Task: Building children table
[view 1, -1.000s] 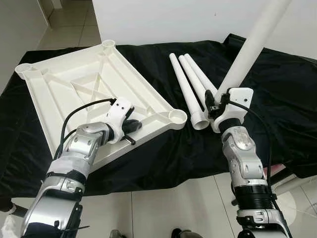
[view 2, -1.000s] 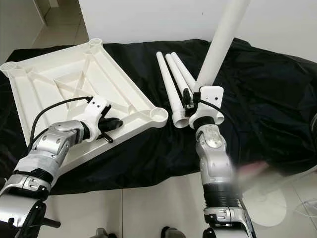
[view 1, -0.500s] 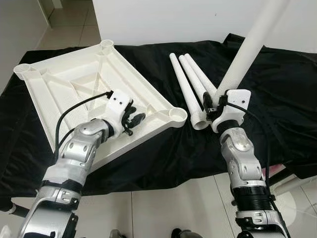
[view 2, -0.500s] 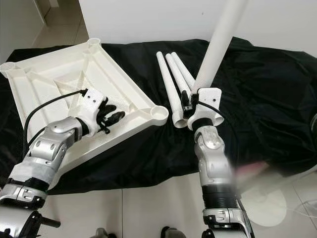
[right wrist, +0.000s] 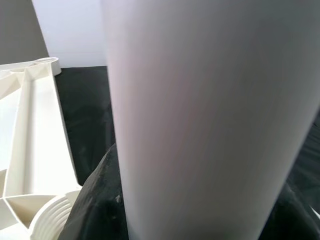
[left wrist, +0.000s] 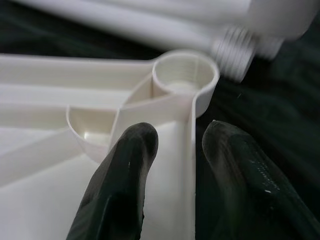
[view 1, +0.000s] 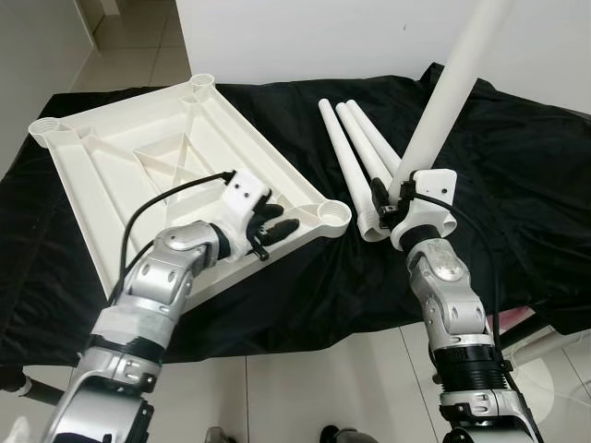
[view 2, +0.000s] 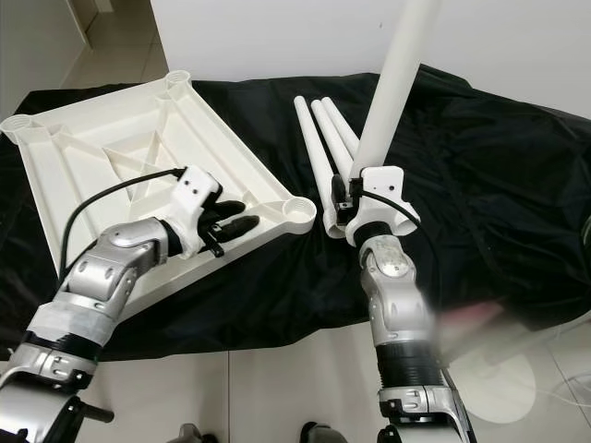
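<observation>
The white plastic tabletop (view 1: 138, 166) lies upside down on the black cloth, ribs up. My left gripper (view 1: 279, 231) is at its near edge, just short of the near right corner socket (view 1: 332, 212). In the left wrist view its fingers (left wrist: 125, 165) stand open on either side of the rim, with the threaded socket (left wrist: 185, 75) just ahead. My right gripper (view 1: 388, 205) is shut on a white table leg (view 1: 452, 83) held nearly upright, its lower end right of that socket. The leg (right wrist: 200, 100) looms close in the right wrist view. Three more legs (view 1: 355, 152) lie side by side.
The black cloth (view 1: 526, 185) covers the whole low table and hangs over its front edge. A white wall stands behind, with tiled floor (view 1: 314, 388) in front. A round white base (view 2: 499, 378) sits on the floor at the lower right.
My left gripper has slid right along the tabletop's near edge to the corner socket. The right gripper has shifted slightly left, and the held leg now stands more upright.
</observation>
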You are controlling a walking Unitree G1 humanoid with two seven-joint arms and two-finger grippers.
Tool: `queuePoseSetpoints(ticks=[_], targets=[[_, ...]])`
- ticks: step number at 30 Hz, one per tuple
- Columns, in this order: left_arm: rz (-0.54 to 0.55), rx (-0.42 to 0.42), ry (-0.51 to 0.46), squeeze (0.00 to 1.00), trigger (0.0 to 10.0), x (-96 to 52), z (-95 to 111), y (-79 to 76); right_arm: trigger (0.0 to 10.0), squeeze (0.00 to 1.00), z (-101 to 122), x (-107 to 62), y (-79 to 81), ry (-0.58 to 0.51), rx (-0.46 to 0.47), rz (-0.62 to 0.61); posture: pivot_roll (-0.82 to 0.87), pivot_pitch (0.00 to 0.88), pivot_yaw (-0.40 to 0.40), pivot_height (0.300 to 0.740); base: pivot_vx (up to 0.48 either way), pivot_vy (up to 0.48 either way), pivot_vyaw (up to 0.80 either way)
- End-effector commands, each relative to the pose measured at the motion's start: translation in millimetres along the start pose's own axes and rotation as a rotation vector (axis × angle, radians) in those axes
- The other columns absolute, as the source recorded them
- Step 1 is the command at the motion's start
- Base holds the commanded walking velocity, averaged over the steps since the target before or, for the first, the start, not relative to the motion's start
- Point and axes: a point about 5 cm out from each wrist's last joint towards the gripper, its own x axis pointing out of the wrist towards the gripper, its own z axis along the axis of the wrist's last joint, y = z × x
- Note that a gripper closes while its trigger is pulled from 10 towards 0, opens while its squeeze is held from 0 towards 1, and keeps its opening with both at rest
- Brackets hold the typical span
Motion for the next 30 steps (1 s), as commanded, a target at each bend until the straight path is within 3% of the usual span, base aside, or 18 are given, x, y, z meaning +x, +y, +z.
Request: queuePoseSetpoints(ticks=[1,10,19,24,27,30], targets=[[0.054,0.023,0.033,0.0,10.0,0.2,-7.3,0.8,10.0,0.0,2.9,2.3,-0.7,-0.012,-0.005,-0.003,-0.09,0.087,0.018,0.74,0.0,0.0,0.0],[-0.057,-0.035,0.121,0.0,10.0,1.9,-22.4,-13.2,10.0,0.0,1.6,0.9,-3.1,-0.001,-0.016,-0.016,-0.09,0.089,0.027,0.74,0.0,0.0,0.0],[-0.049,-0.044,0.17,0.0,10.0,2.0,-31.1,-9.8,10.0,0.0,0.1,1.1,-4.5,0.006,-0.023,-0.026,-0.09,0.09,0.035,0.74,0.0,0.0,0.0],[-0.202,-0.039,0.191,0.0,10.0,-7.6,-33.5,-22.5,10.0,0.0,-0.6,1.0,-4.8,0.009,-0.027,-0.027,-0.09,0.09,0.036,0.74,0.0,0.0,0.0],[-0.328,-0.024,0.221,0.0,10.0,-21.7,-35.9,-34.5,10.0,0.0,-1.9,-0.2,-4.9,0.015,-0.031,-0.019,-0.09,0.091,0.036,0.74,0.0,0.0,0.0],[-0.356,-0.014,0.235,0.0,10.0,-26.6,-37.1,-36.5,10.0,0.0,-2.5,-0.3,-4.6,0.017,-0.033,-0.012,-0.09,0.091,0.036,0.74,0.0,0.0,0.0]])
